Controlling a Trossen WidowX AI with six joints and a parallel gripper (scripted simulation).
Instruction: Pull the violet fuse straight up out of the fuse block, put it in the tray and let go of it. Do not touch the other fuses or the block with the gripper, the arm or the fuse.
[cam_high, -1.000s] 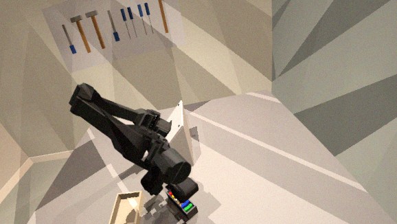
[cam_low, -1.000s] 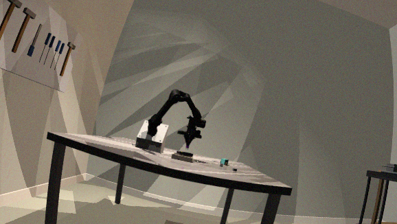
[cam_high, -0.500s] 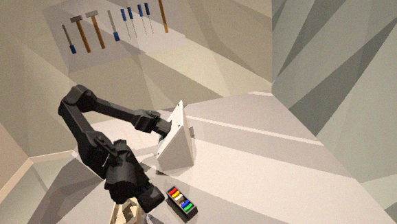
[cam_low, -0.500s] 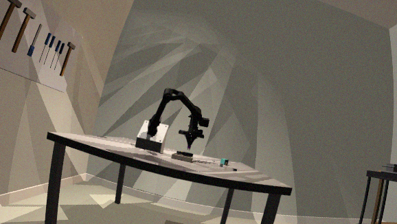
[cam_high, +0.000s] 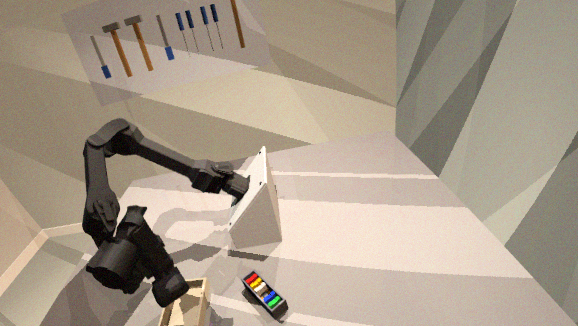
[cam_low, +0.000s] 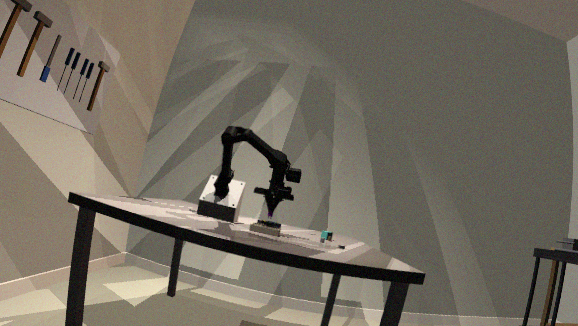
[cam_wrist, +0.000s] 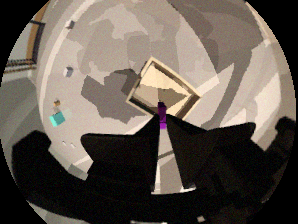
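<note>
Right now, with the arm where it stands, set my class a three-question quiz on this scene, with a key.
1. True or false: the end effector is shut on the violet fuse.
2. In the top view, which fuse in the block sits at the end nearest the arm's base: A red, B green, C blue?
3. Fill in: in the wrist view, the fuse tip points toward the ____.

Key: 1 true; 2 A; 3 tray.
</note>
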